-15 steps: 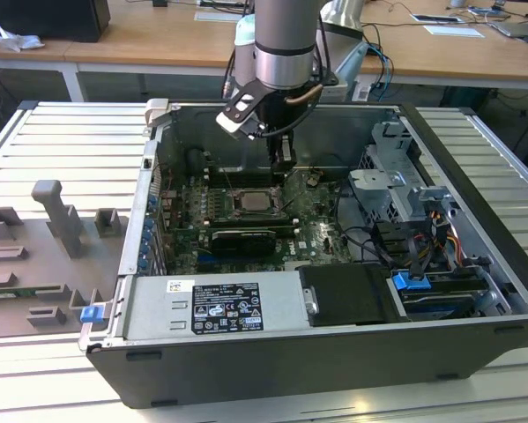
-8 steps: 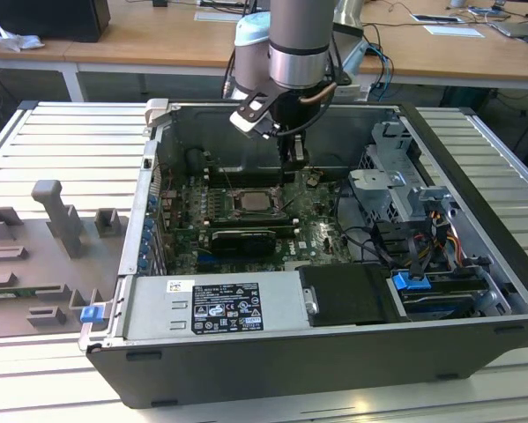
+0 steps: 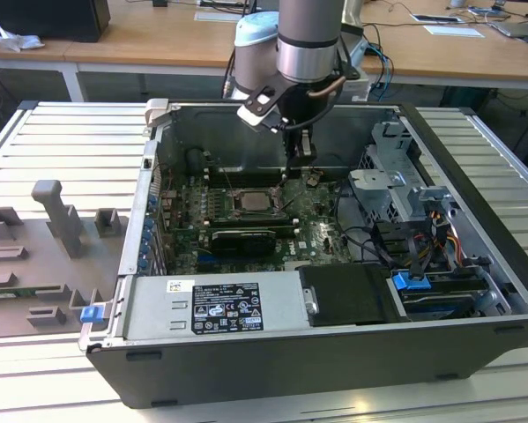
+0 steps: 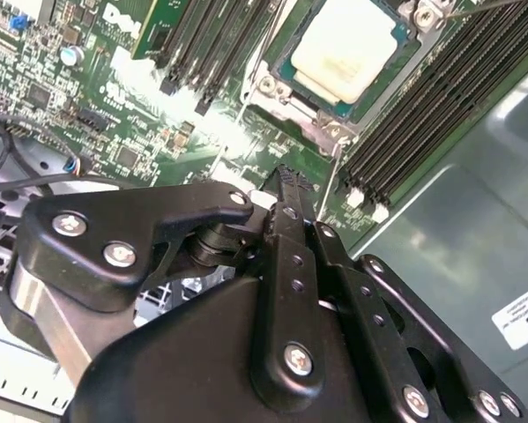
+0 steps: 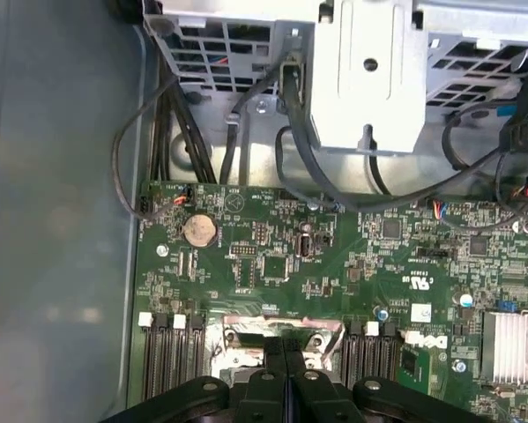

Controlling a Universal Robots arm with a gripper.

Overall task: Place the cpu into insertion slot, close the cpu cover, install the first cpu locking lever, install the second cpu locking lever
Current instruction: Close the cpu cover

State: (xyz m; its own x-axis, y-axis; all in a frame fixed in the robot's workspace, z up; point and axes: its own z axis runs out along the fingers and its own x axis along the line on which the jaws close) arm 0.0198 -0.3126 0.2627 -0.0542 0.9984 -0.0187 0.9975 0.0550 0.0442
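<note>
One arm stood above the open computer case (image 3: 246,379), which lay on the slatted worktop (image 3: 61,150). Its end effector (image 3: 305,169) hung low over the green motherboard (image 5: 334,264), near the insertion slot (image 3: 237,210) and on the exterior view's right of it. In both wrist views the two fingers (image 5: 272,388) were pressed together, with nothing visible between them.

The cpu (image 4: 343,53) sat in the slot with its pale top upward, and the cpu cover (image 4: 290,99) seemed to lie flat around it as a silvery frame. Black memory slots (image 4: 422,106) ran along both sides of the socket. In the second wrist view the fingertips were just beside a corner of that frame, next to a thin metal rod (image 4: 331,172). Whether they touched either one could not be told.
</note>
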